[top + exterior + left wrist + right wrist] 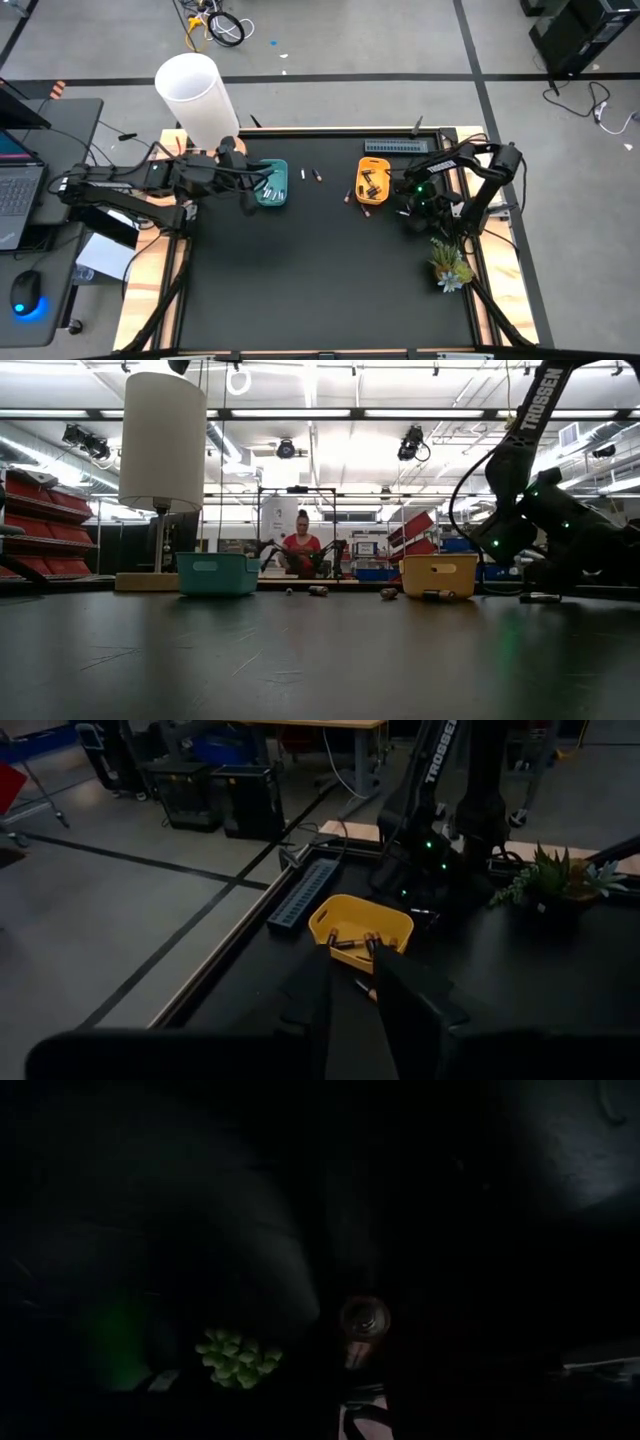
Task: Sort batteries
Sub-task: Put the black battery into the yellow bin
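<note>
Two trays are set apart on the bench (320,290): pale batteries (271,185) in the teal tray (272,196), dark ones in the yellow tray (372,194), so types are separated. A dark battery (361,1320) is seen between the right gripper's (362,1380) fingers, probably pinched; the left gripper (352,982), near the teal tray, is nearly pressed together, empty.

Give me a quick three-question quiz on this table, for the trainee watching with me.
1. True or false: the yellow tray already has batteries in it.
2. What stands on the table beside the right arm? A: a small plant. B: a mug. C: a book.
3. Which tray is the left hand closest to?

Key: 1 true. 2 A. 3 the teal tray.
</note>
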Robot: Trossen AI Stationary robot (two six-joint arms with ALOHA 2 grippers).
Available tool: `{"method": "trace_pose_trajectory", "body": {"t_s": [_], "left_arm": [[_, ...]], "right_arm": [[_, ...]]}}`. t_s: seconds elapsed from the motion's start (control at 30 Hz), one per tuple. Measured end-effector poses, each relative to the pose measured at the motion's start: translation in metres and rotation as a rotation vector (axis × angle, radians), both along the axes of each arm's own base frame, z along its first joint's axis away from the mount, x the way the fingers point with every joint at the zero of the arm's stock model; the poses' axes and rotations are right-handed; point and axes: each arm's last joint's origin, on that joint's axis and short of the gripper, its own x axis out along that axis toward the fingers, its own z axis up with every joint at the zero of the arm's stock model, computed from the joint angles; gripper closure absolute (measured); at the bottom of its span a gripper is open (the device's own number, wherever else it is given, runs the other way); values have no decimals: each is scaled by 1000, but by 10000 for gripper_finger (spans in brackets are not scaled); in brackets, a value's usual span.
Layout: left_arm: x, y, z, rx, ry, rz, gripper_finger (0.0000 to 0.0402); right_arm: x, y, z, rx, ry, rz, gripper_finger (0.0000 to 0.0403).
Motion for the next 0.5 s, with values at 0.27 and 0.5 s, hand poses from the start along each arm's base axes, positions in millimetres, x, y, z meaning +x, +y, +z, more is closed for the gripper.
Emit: {"method": "trace_pose_trajectory", "body": {"t_s": [0.27,0.5], "left_arm": [[-1,0,-1,4,13,4,312],[-1,0,-2,4,17,8,312]], "right_arm": [[8,-8,8,-39,-14,39,352],[6,-17,20,-75,-35,-14,352]]}}
